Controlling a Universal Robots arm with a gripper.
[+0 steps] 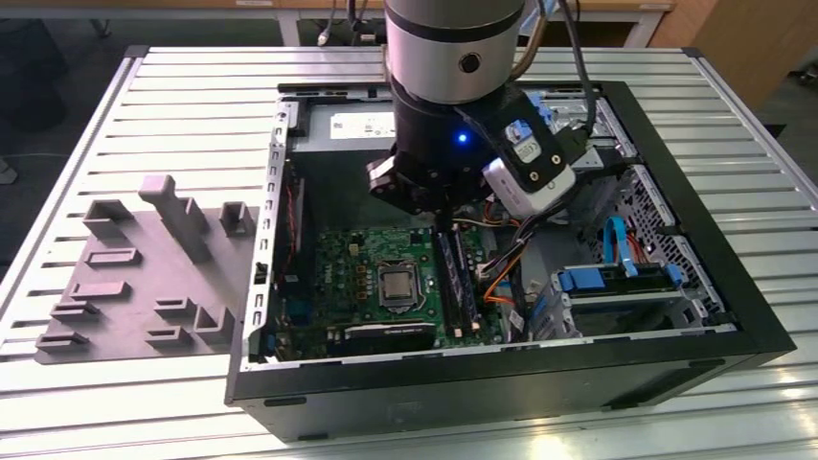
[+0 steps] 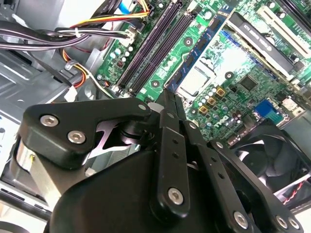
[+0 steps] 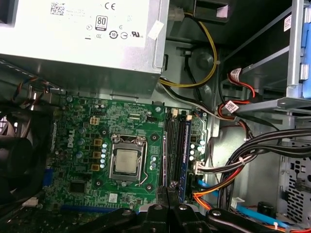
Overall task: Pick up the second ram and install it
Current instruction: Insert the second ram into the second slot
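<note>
Hangs over the slots with pincer drawn shut; cannot tell if clamped on the ram, seemingly upright there, right below. If pressed tilted or off-line, could jam half-seated, bend, or scrape the board.

Arm inside open computer case; jaws above motherboard; grey tray at exterior view's left

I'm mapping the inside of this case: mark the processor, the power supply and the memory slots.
processor [image 3: 125, 161], first wrist view, centre of its metal lid.
power supply [image 3: 82, 43], first wrist view, its labelled face.
memory slots [image 3: 175, 145], first wrist view, midway along the black slots.
</note>
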